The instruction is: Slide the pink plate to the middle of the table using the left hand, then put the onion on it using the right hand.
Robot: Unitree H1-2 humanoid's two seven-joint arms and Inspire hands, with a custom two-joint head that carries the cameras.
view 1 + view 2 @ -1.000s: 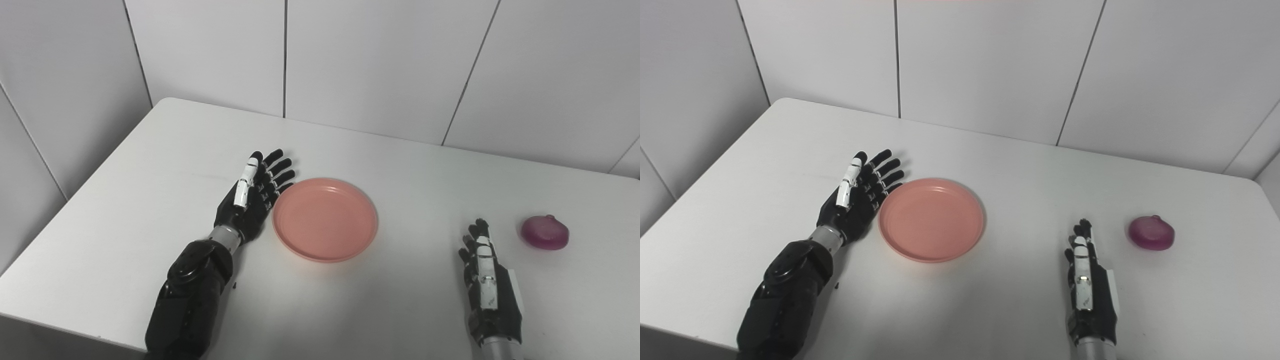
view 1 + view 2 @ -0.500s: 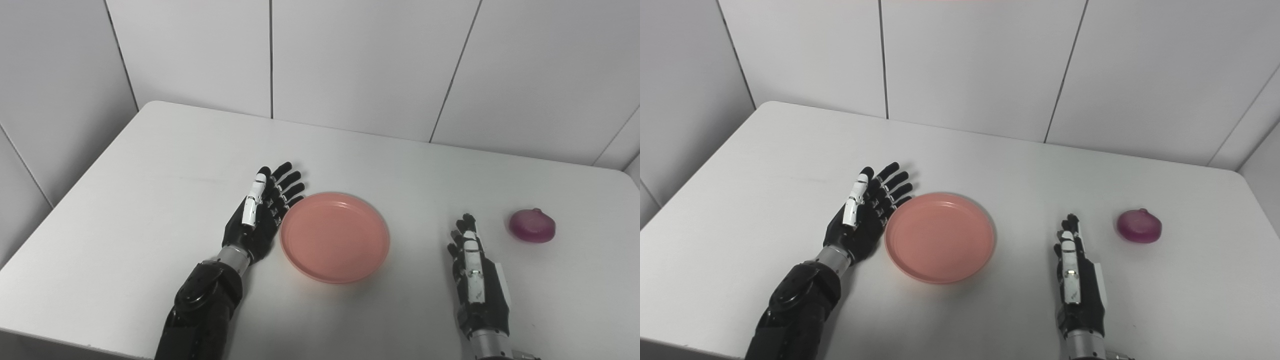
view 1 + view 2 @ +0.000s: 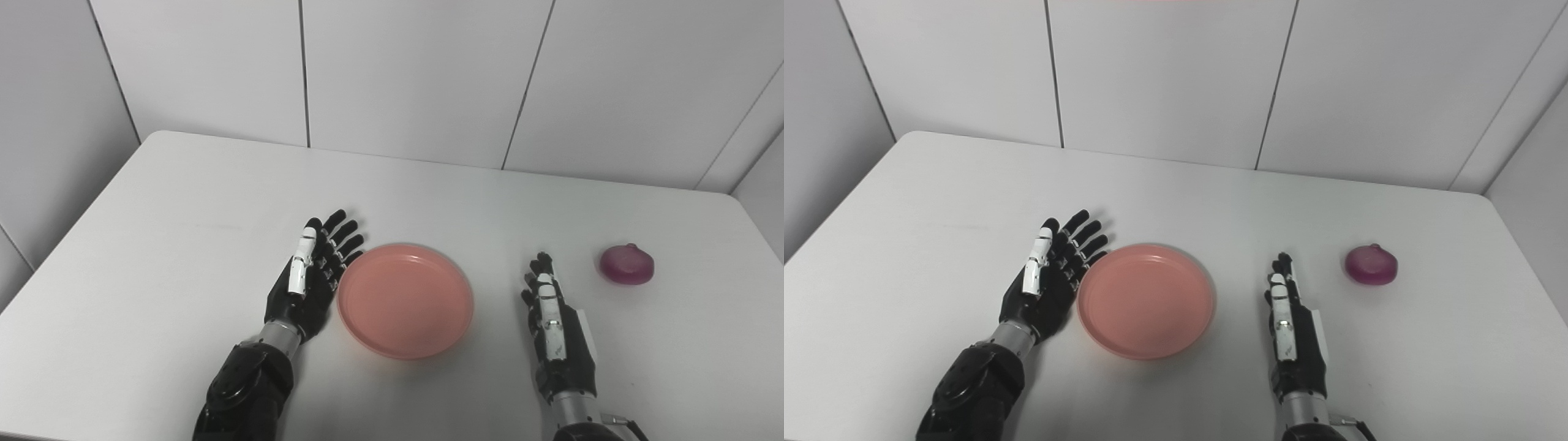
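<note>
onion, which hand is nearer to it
Right. The right hand lies open just left of the onion, not touching it. The left hand is far off, beyond the plate, against its left rim.

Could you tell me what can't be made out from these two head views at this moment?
- Left hand: both views leave unclear whether its palm edge touches the pink plate or stands just off its rim.
- Right hand: seen edge-on, so its palm side is hidden.
- Onion: underside hidden; too small for surface detail.
- Both arms: cut off by the bottom edge.
</note>
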